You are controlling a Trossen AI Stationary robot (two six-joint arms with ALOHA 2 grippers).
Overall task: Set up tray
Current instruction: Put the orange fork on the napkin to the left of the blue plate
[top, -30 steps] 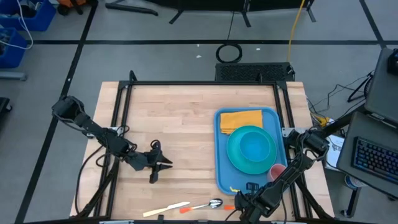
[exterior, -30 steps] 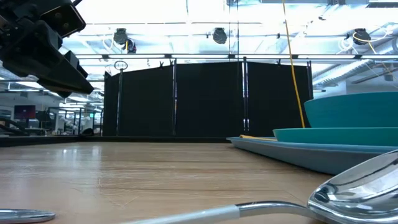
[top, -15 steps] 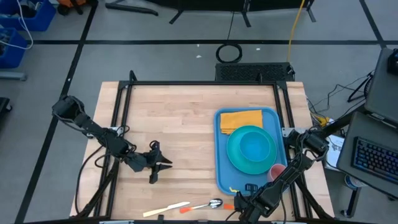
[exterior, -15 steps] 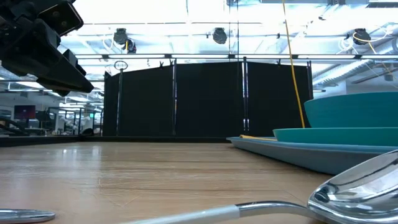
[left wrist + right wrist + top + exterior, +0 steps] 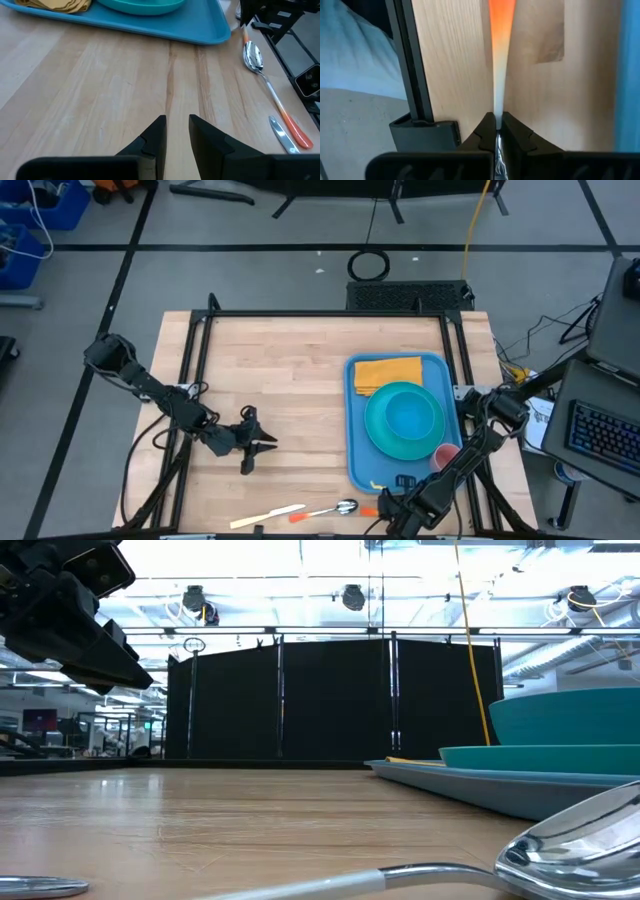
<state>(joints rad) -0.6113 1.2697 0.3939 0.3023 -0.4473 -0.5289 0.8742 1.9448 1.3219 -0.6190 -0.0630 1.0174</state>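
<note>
The bright-blue tray [image 5: 355,465] lies on the table's right half. It carries a folded yellow napkin [image 5: 388,370], a turquoise plate [image 5: 405,420] and a pink cup [image 5: 445,455]. My right gripper [image 5: 383,502] is at the table's near edge, just near of the tray, and is shut on an orange-handled utensil [image 5: 368,512]. My left gripper [image 5: 268,445] hangs above bare wood left of the tray, its fingers [image 5: 177,122] a little apart and holding nothing. A spoon [image 5: 345,507] and a pale knife [image 5: 265,517] lie flat by the near edge. My right gripper [image 5: 497,131] pinches the utensil between its two fingers where the handle's pale part [image 5: 498,102] narrows, with a metal glint between the fingers. The fingers lie along it. The orange end [image 5: 501,20] points away from the gripper, toward the table's left. Whether it rests on the table I cannot tell.
A black frame rail [image 5: 407,60] runs along the near edge beside my right gripper. The spoon [image 5: 252,52] and knife [image 5: 280,135] lie between the two grippers. Open wood [image 5: 280,370] fills the table's left and far parts.
</note>
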